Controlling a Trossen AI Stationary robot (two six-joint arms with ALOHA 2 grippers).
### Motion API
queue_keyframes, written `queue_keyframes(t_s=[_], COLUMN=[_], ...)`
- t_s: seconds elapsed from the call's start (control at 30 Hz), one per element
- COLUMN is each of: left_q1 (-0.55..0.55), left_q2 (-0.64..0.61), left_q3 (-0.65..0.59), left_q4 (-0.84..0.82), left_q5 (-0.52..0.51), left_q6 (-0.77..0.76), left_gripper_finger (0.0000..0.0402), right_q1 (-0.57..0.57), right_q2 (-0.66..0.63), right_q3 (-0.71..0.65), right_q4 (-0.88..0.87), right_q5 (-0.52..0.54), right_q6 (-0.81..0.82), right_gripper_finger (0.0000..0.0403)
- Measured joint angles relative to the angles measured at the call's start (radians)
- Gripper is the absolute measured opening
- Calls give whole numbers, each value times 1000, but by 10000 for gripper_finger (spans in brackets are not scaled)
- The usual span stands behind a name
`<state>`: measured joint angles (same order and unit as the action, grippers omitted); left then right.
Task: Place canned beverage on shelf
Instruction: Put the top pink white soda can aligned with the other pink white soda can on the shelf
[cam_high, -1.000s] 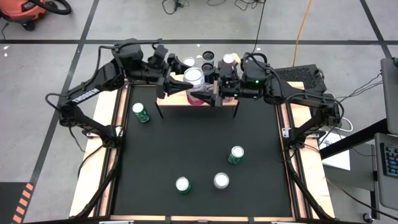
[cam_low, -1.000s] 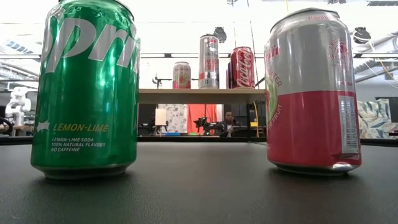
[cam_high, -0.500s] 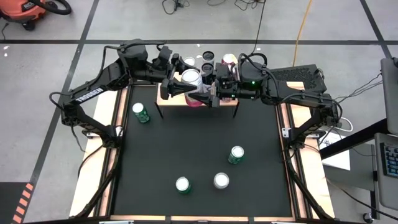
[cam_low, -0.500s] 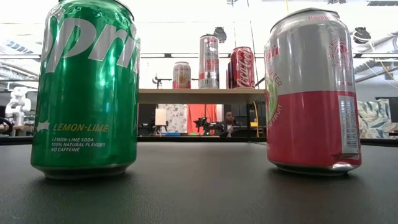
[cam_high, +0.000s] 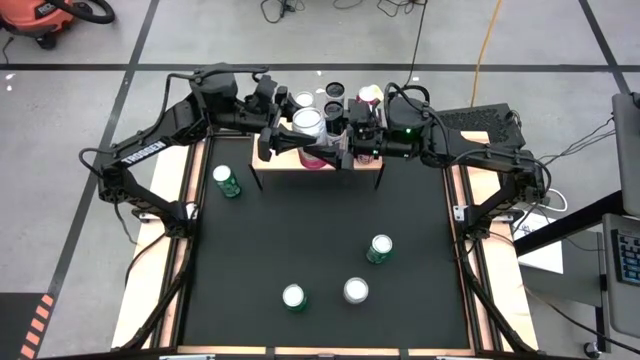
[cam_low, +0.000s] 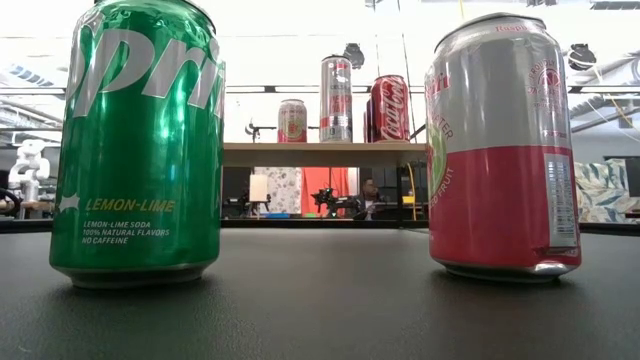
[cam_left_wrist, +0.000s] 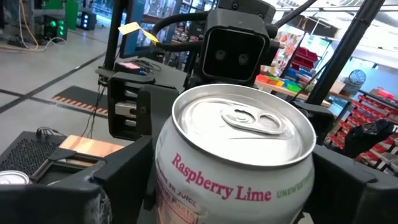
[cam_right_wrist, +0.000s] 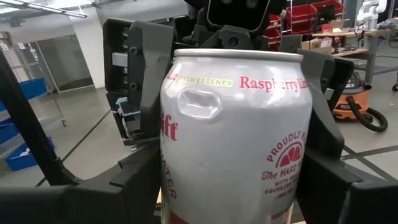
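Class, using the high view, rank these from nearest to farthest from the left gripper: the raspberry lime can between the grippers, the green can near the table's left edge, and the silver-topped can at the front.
1. Raspberry lime can, between the left gripper and the other gripper, above the wooden shelf.
2. Green can, near the table's left edge.
3. Silver-topped can, at the front, right of centre.

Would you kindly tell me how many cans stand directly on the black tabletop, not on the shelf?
4: a green can near the left edge, a right-hand can right of centre, and a front-left can beside a front-right can. The arms may hide others.
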<state>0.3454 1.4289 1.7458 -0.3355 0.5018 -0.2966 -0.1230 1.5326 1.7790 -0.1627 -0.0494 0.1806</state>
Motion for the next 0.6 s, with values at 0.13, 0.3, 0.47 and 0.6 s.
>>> queue_keyframes(t_s=[0.13, 0.3, 0.47, 0.6], left_q1=[0, 0, 0, 0], left_q2=[0, 0, -2, -2], left_q3=[0, -1, -1, -1], left_q4=[0, 0, 7, 1], left_q5=[7, 18, 24, 26], left_q6=[7, 14, 16, 22], left_gripper_finger=[337, 336, 334, 323], right_q1=[0, 1, 1, -1], right_q2=[0, 0, 0, -2], right_q3=[0, 0, 0, 0], right_q4=[-2, -7, -14, -9], right_q5=[1, 20, 12, -8], right_q6=[-2, 40, 121, 174], right_gripper_finger=[273, 288, 320, 338])
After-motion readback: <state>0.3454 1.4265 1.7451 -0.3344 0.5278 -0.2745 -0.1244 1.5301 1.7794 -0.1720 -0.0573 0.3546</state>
